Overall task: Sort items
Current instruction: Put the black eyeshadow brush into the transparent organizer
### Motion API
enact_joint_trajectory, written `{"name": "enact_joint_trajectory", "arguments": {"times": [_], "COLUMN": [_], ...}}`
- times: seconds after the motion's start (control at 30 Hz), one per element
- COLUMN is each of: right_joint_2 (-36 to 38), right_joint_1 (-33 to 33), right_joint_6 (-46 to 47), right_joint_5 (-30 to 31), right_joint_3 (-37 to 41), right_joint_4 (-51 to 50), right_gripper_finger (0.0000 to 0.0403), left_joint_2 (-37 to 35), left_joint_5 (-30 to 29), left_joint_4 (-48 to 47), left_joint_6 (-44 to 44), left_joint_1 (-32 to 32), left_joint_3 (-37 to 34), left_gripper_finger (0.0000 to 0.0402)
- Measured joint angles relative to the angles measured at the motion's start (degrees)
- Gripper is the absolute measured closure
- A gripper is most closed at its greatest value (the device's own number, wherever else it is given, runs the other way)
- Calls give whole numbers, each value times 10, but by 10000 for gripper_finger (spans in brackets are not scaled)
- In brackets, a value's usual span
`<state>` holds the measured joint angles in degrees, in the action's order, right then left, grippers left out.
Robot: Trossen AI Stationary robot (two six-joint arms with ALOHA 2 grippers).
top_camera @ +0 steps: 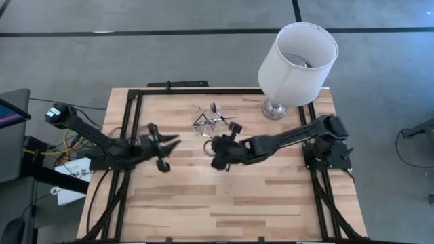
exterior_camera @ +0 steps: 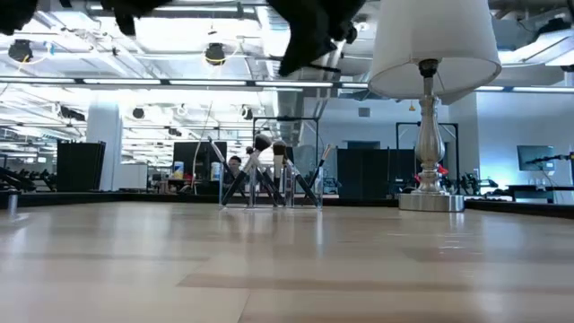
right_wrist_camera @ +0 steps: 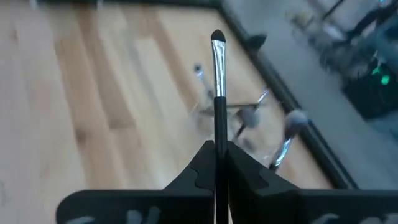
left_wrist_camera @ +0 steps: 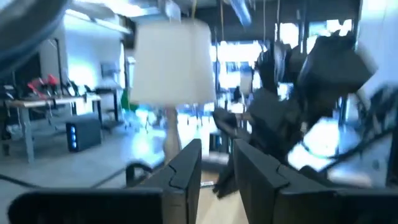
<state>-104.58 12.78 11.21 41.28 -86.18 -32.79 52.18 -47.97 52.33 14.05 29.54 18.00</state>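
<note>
My right gripper has its fingers pinched on one slim makeup brush, handle clamped between them, silvery ferrule and small dark tip pointing out ahead. In the high view that gripper hangs over the middle of the counter, just beside the small clear container where the other brushes stand bunched and leaning. From the low view, those brushes splay in different directions inside the clear walls, one with a fuller head.

My left gripper sits to the left of centre, fingers parted a little with nothing between them, pointing toward my right arm.

I judge I am mid-carry: one brush is lifted and is headed for the container. The next move calls for bringing the brush over the container's open top, tipping it so it drops in cleanly, and easing it down without knocking the leaning brushes or the lamp near the far right corner.
</note>
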Motion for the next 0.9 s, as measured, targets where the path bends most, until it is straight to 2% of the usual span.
{"name": "enact_joint_trajectory", "arguments": {"times": [0.07, 0.1, 0.2, 0.33, 0.43, 0.57, 0.73, 0.9], "right_joint_2": [36, 51, 76, 62, 25, -30, -92, -124], "right_joint_1": [-12, -21, -59, -122, -172, -224, -263, -273], "right_joint_6": [-43, -66, -125, -162, -162, -162, -87, -29], "right_joint_5": [-2, -15, -90, -132, -179, -267, -268, -276], "right_joint_3": [59, 91, 200, 320, 364, 369, 351, 342], "right_joint_4": [91, 168, 392, 670, 791, 911, 918, 920], "right_gripper_finger": [398, 397, 397, 399, 398, 398, 398, 395], "left_joint_2": [-39, -55, -80, -81, -71, -65, -63, -63], "left_joint_5": [-1, -1, -4, -9, -10, -15, -18, -20], "left_joint_4": [-1, -5, -5, -27, -30, -34, -35, -37], "left_joint_6": [16, 28, 41, 42, 45, 79, 81, 81], "left_joint_1": [0, 0, 0, -1, -3, -11, -27, -37], "left_joint_3": [0, 0, 0, 0, 0, 0, 0, 0], "left_gripper_finger": [311, 311, 311, 311, 311, 311, 311, 311]}}
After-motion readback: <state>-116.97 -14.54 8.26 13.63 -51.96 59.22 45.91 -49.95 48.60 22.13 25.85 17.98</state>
